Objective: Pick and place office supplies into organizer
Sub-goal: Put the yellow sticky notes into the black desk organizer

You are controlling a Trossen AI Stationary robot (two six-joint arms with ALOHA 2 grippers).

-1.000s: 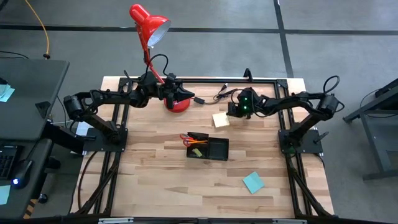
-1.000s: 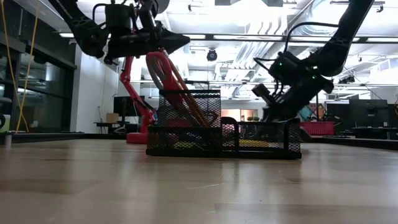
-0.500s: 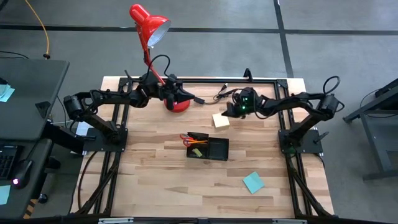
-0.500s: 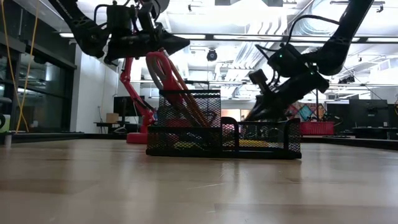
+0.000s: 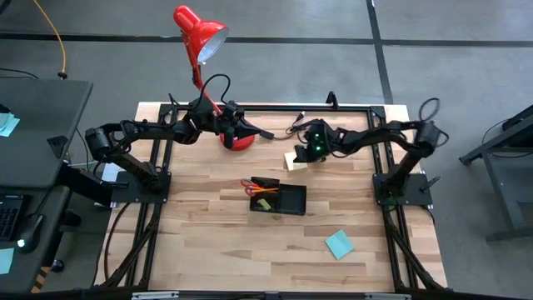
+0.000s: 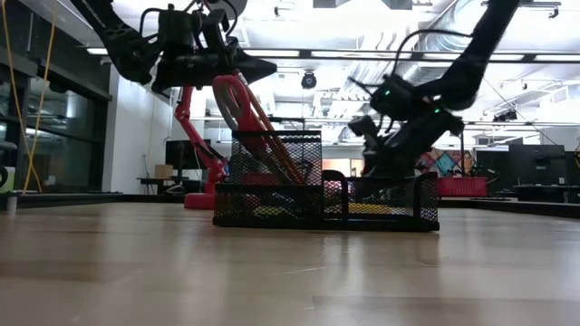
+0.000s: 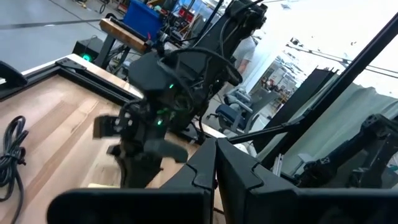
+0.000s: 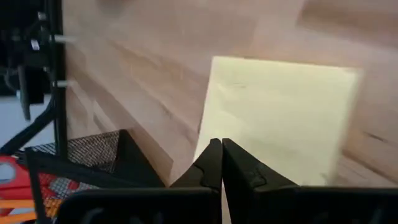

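Note:
The pale yellow sticky-note pad (image 5: 294, 161) lies flat on the table, behind the black mesh organizer (image 5: 287, 200). My right gripper (image 5: 306, 153) is shut and slants down over the pad's right side; its fingertips (image 8: 221, 152) overlap the pad (image 8: 280, 118) in the right wrist view. Red-handled scissors (image 5: 249, 183) and orange pencils (image 5: 266, 192) stick out of the organizer (image 6: 326, 195). A teal-blue pad (image 5: 339, 244) lies near the table's front right. My left gripper (image 5: 265, 133) is shut and hangs in the air beside the lamp base. My right gripper's shut fingertips (image 8: 211, 155) stand at the yellow pad's edge (image 8: 208, 140) on the arm's side. They come slanting down from the table's right and far side. I cannot tell whether they touch the pad.
The red desk lamp (image 5: 201, 37) stands with its base (image 5: 237, 140) at the far edge. A black cable with clips (image 5: 293, 125) lies behind the yellow pad. The black frame (image 5: 158, 179) runs along both sides. Bare wood (image 5: 216, 242) fills the front of the table.
My right gripper has moved toward the table's left, tipping toward the yellow pad, and now stands over its right edge. The pad has stayed where it was.

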